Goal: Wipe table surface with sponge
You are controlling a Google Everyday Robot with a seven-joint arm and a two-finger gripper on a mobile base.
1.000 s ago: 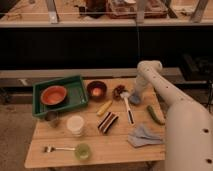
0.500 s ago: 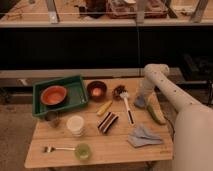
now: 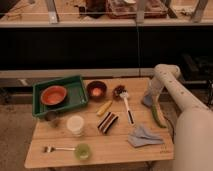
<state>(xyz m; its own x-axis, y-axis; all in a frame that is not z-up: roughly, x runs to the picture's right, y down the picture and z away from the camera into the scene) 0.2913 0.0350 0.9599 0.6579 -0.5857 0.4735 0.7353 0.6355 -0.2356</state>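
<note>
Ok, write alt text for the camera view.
A white robot arm reaches down at the right edge of the wooden table surface, its gripper shut on the blue-grey sponge. Also on the table: a green tray holding an orange bowl, a white cup, a fork and a blue-grey cloth.

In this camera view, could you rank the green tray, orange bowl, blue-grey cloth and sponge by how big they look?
1. green tray
2. blue-grey cloth and orange bowl: too alike to rank
3. sponge, partly hidden under the gripper, shut on it near the right edge of the table
</note>
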